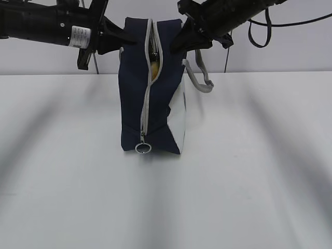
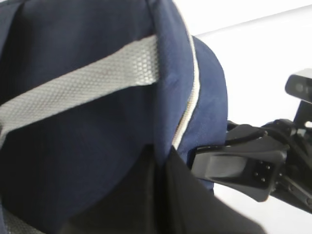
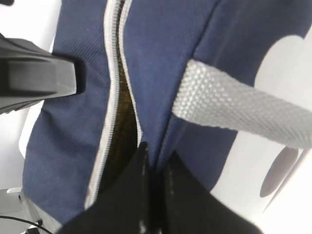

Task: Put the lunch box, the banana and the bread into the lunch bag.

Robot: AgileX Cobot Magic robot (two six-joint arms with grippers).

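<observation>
Exterior view: lunch bag stands pinched between left pincer and right pincer

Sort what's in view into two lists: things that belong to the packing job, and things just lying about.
Part of the job:
- lunch bag, standing on the table, zipper partly open
- something yellow-brown inside the gap, likely the bread or banana
- left gripper and right gripper, each pinching the bag's top fabric

Just lying about:
- nothing loose; only the bare white table
</observation>
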